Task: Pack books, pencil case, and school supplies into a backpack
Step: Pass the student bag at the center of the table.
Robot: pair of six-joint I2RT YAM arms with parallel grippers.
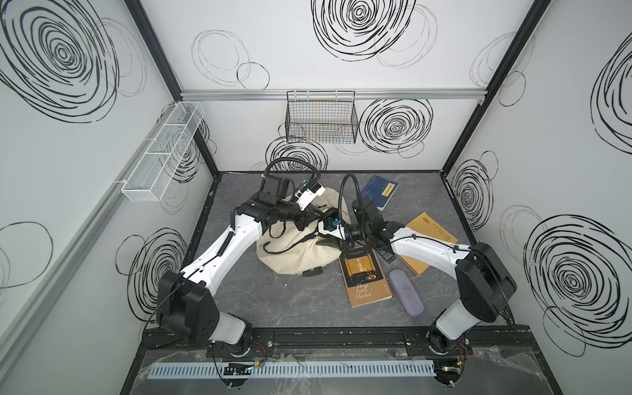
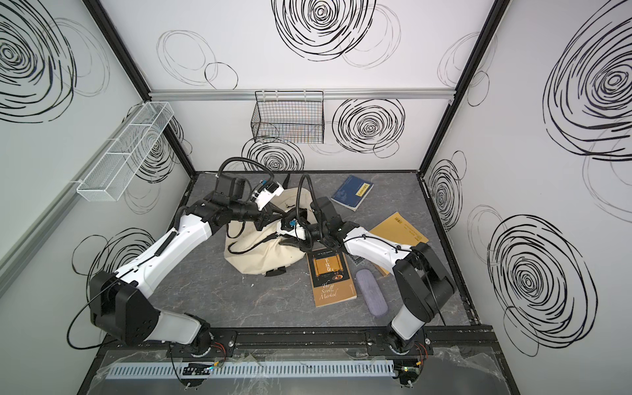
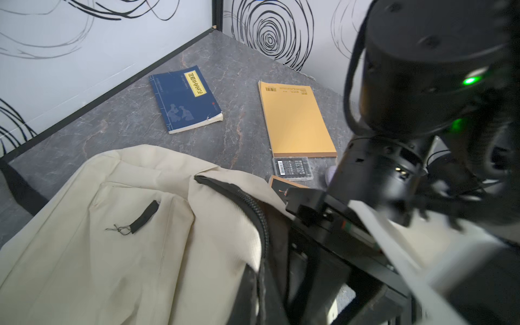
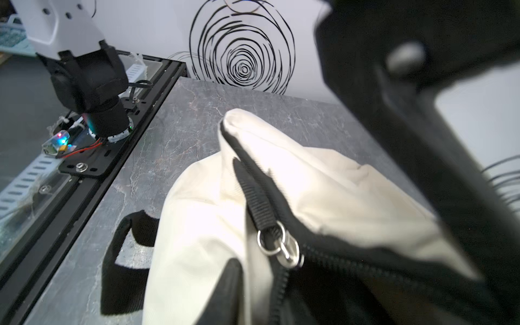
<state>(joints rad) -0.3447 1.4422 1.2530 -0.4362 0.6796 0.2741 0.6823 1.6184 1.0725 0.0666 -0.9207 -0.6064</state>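
While my left gripper (image 1: 304, 223) and right gripper (image 1: 323, 239) sit closed at the black zip (image 4: 261, 202) of the soft cream canvas backpack (image 1: 294, 254) (pinching what, I cannot tell), nothing is packed: navy yellow-labelled book (image 1: 379, 191), mustard softcover (image 1: 431, 232), brown book (image 1: 364, 280) titled "The Scroll Marked", lavender oblong pencil case (image 1: 407, 291) and small dark packet (image 3: 292, 168) lie outside it.

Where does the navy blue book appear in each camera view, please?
Top view: navy blue book upper centre-right, beyond the cream backpack.
Top view: same spot, slightly further left in the picture.
Left wrist: the book lies beyond the backpack, beside the mustard-yellow book.
Right wrist: not in it.
Shared landmark: the backpack, in all four views.
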